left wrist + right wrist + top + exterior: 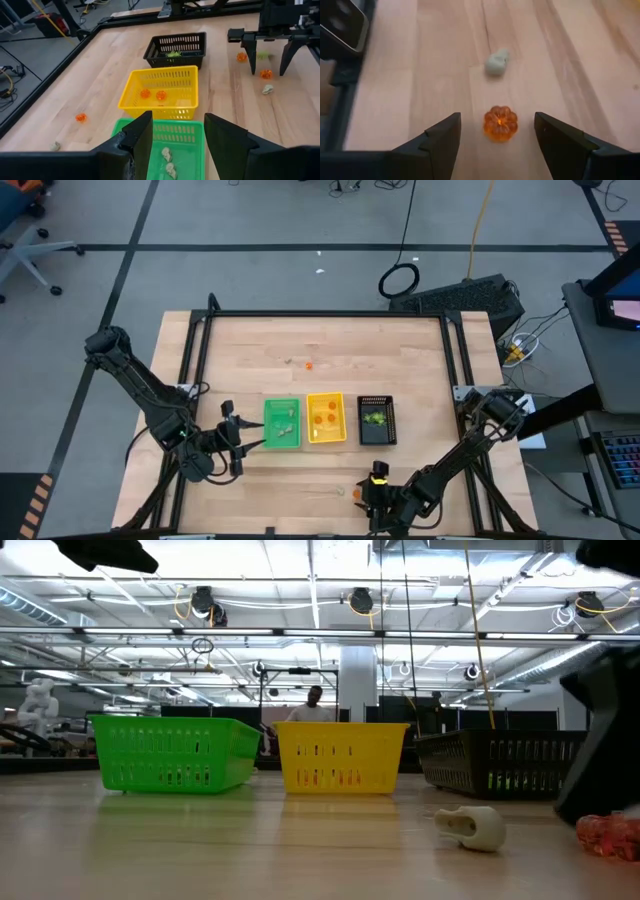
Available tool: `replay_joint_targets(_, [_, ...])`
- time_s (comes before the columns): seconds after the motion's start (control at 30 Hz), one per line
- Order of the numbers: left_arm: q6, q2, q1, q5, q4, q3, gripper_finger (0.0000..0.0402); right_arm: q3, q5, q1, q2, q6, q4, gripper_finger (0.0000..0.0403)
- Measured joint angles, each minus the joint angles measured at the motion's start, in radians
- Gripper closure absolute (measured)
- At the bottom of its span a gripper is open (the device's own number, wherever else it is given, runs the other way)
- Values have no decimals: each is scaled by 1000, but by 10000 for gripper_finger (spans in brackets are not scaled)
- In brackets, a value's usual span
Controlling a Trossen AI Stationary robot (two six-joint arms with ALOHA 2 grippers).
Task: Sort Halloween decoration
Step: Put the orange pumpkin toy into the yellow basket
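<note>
Sorting partly done, judging by tray contents: green tray [195,131] holds pale whitish trinkets [167,161], yellow tray [131,91] holds orange pumpkins [153,94], black tray [199,41] holds yellow-green pieces [174,53]

Still loose on table [400,350]: orange pumpkin [500,121] and pale trinket [497,62] near front edge, orange piece [309,365] far side, few more scattered

Right gripper [496,135] released, jaws straddling orange pumpkin, not touching it; likely next pick

Left gripper [177,135] released, empty, hanging high by left edge of green tray
</note>
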Motion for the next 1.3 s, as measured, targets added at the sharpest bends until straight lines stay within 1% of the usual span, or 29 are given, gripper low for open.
replay_joint_targets(0.33, [0, 59, 0, 0, 6, 0, 223, 0, 6, 0, 14, 27, 14, 167])
replay_joint_targets(0.67, [0, 86, 0, 0, 35, 0, 223, 0, 3, 0, 14, 32, 18, 219])
replay_joint_targets(0.93, [6, 86, 0, -5, 34, 0, 223, 0, -1, 0, 14, 32, 26, 249])
replay_joint_targets(1.3, [6, 86, 0, -7, 34, 0, 223, 1, -41, -3, 14, 32, 29, 287])
